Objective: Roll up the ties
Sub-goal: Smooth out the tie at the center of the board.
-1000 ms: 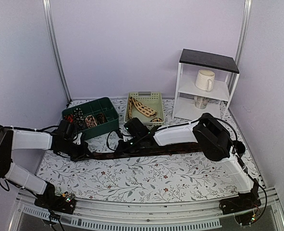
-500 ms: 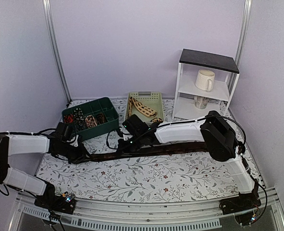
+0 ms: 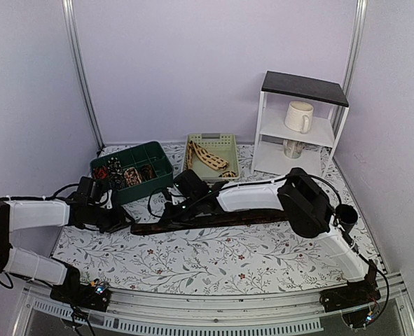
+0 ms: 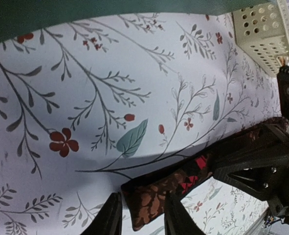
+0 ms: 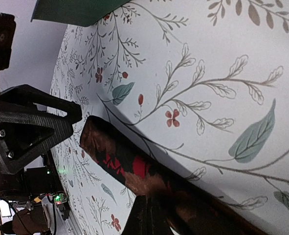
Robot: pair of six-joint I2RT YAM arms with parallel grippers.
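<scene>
While the dark tie (image 3: pixel 221 219) lies stretched flat along the floral table (image 3: pixel 214 262), its left end sits between the fingers (image 4: pixel 111 218) of the left gripper (image 4: pixel 140 215), which stand partly apart; contact is undeterminable. Just beside, the right gripper (image 5: pixel 148 214) is closed, pinching the same tie.

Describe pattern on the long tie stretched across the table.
The tie is black-brown with rust leaf shapes and red patches; left wrist view shows it best.

End of dark tie (image 4: pixel 151 205) between parted jaws, floral tablecloth (image 4: pixel 110 73), beige basket (image 4: pixel 261 29) corner
</scene>
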